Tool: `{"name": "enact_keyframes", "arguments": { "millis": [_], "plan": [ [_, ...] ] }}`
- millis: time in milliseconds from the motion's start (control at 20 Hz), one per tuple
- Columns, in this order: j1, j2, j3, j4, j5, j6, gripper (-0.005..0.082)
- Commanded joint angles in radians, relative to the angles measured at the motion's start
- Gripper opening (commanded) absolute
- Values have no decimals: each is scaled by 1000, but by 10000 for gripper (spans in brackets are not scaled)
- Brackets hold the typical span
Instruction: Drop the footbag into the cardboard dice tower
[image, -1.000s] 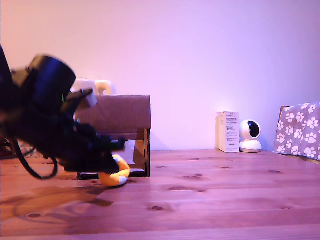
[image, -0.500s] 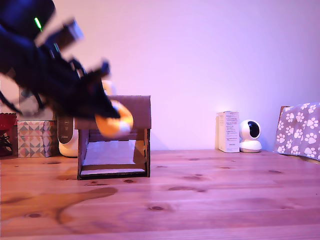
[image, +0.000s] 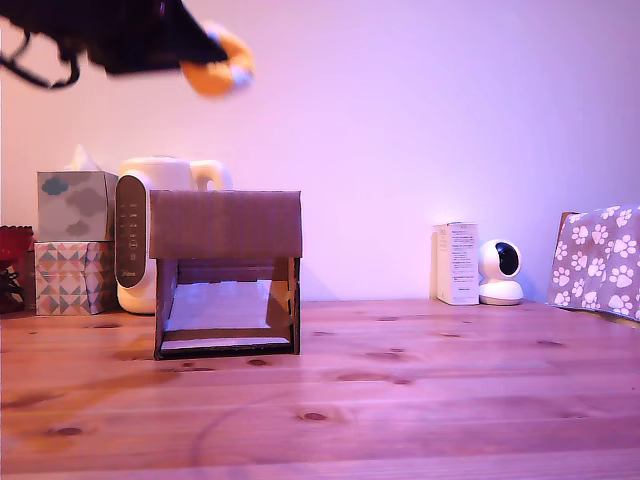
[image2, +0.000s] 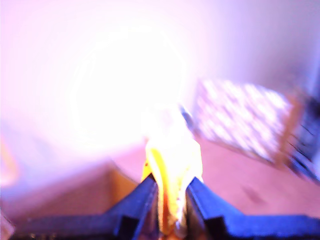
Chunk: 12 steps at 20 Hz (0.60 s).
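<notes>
High above the cardboard dice tower (image: 226, 270), the gripper (image: 205, 55) has risen from table level within a second, jaws clamped on the footbag (image: 218, 68); lift done, release over the tower's top likely next.

No text could be read anywhere. The white carton (image: 457, 263) bore print too small to make out. The white appliance's dark panel (image: 131, 232) showed only tiny unreadable marks.

stacked tissue boxes (image: 70, 240), kettle (image: 150, 230), white carton (image: 457, 263), small camera (image: 499, 272), paw-print cloth (image: 600, 260).
</notes>
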Motion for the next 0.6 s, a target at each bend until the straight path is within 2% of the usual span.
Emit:
{"name": "enact_keyframes", "arguments": {
  "millis": [0,150,300,550],
  "plan": [
    [-2,33,10,35,-36,12,31],
    [24,113,84,26,-43,16,31],
    [45,224,201,-51,-43,16,32],
    [95,413,464,-352,-32,15,40]
  ]
}}
